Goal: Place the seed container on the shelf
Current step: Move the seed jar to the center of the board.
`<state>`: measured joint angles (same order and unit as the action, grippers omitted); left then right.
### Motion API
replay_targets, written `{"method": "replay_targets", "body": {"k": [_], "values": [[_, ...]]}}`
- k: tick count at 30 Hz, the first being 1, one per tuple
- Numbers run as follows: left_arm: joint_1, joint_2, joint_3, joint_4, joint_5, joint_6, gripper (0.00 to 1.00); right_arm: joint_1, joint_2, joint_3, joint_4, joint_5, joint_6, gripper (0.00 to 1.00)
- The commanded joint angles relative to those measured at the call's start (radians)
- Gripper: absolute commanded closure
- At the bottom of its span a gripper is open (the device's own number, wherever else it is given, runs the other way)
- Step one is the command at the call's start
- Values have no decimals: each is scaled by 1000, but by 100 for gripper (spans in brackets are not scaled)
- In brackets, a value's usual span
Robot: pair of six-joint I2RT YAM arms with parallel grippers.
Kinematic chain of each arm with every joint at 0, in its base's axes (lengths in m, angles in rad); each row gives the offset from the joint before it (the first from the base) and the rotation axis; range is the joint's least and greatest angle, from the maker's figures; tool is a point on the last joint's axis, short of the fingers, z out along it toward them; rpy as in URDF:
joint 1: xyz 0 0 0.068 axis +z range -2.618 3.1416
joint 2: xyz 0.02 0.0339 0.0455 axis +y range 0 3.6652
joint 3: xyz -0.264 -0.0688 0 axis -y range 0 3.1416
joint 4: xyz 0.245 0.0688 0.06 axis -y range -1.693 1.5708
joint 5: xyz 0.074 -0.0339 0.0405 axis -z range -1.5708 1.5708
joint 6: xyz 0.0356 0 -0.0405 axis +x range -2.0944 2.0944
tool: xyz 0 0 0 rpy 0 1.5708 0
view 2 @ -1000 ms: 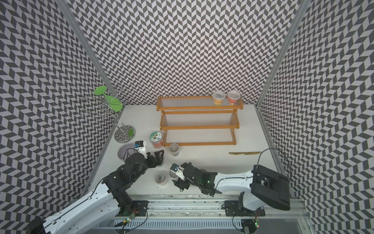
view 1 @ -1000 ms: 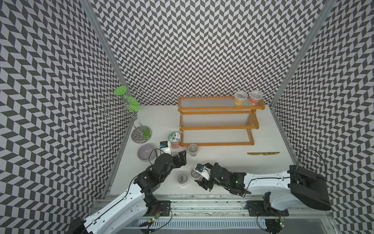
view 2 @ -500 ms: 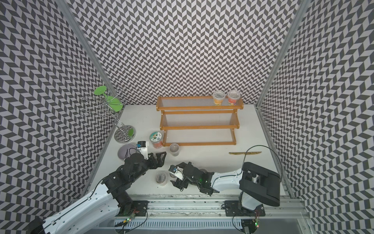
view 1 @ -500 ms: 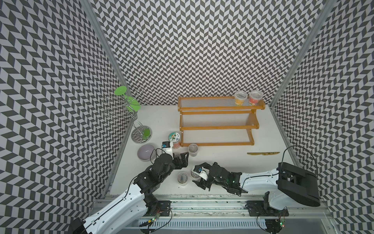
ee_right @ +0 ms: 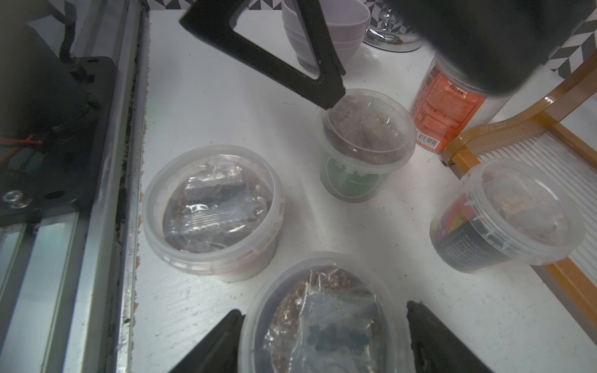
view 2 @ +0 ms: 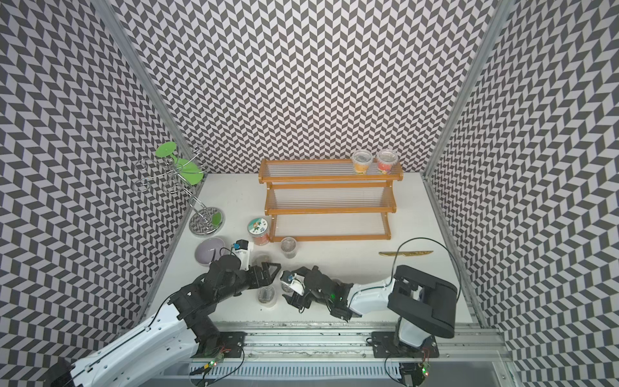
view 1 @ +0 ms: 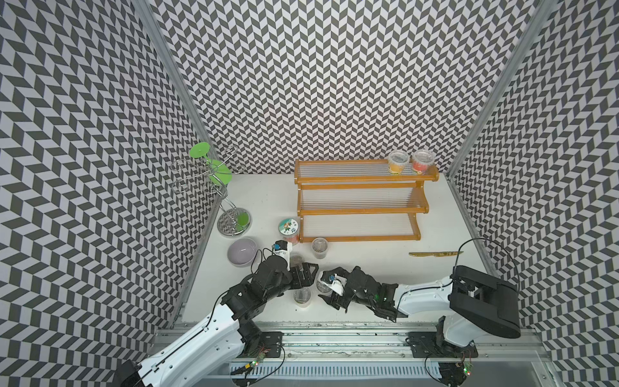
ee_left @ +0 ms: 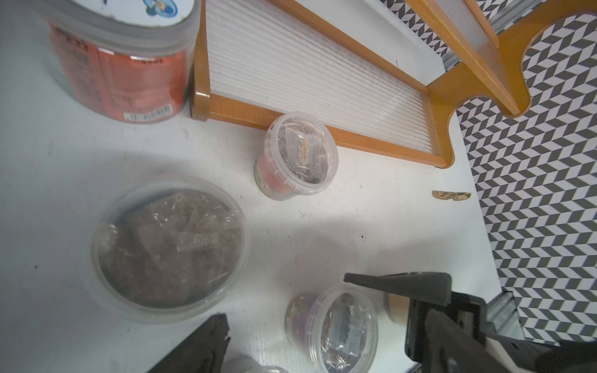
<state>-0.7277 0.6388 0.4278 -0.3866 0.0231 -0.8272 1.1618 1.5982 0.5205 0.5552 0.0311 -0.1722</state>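
Clear round plastic seed container [ee_right: 323, 323] upright on the white table [view 1: 368, 264], between the fingers of the right tool [ee_right: 324, 307].
We note it stands apart from the orange-brown wooden three-tier shelf [view 1: 360, 210], towards the table's front edge. We cannot tell whether the fingers pinch it. Left tool [ee_left: 284, 296] is spread wide.

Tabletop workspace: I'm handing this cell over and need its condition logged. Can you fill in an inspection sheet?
Surface: white table, lightly speckled, nothing spilled.
Job's things: wooden shelf at the back, two filled jars on its top tier; five seed tubs on the table in front.
Clutter: wire stand, lilac bowl, orange canister, gold knife.
Grippers: left tool open, empty; right tool straddles one tub, contact unclear.
Cables: black loop arching over the right arm.
Surroundings: chevron walls, metal front rail.
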Motion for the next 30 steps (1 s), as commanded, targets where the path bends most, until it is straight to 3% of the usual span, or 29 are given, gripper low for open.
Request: {"method": "replay_targets", "body": {"k": [1, 5, 17, 24, 30], "values": [[-18, -33, 19, -97, 34, -96, 0, -2, 25, -9, 54, 8, 24, 20], [-53, -39, 36, -151, 7, -134, 0, -7, 29, -20, 84, 8, 28, 22], [-66, -43, 38, -63, -20, -71, 0, -56, -22, -22, 33, -40, 53, 27], [-67, -51, 38, -48, -32, -61, 0, -104, -27, 8, -30, 52, 75, 27], [-67, -43, 36, -27, -30, -52, 1, -138, 21, 47, -67, 41, 61, 25]]}}
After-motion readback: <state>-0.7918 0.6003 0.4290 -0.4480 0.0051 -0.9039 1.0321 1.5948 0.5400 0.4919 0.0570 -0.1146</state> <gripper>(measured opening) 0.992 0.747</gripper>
